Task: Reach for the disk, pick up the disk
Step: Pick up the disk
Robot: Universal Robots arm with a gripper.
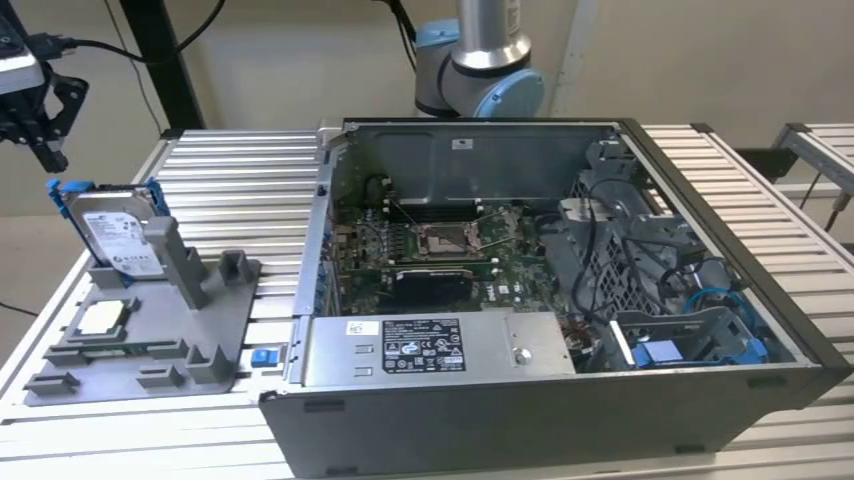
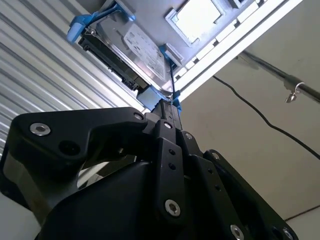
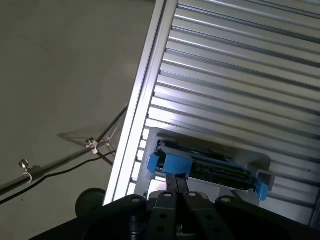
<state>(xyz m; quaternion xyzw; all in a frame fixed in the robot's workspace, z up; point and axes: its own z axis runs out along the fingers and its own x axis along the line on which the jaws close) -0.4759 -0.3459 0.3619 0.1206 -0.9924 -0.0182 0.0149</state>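
My pincer (image 1: 51,152) hangs clenched on nothing, just above the disk (image 1: 118,235). The disk stands upright in a grey holder (image 1: 200,310) on the slatted table (image 1: 240,170), beside the open computer case (image 1: 534,420).

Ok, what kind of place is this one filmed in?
Likely a robotics lab bench for computer assembly: open grey metal computer case, ribbed aluminium table, grey plastic fixture holding the silver blue-framed disk.

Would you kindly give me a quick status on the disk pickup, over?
Gripper above disk, fingers shut, holding nothing. Disk upright in grey fixture, untouched. Nothing between them.
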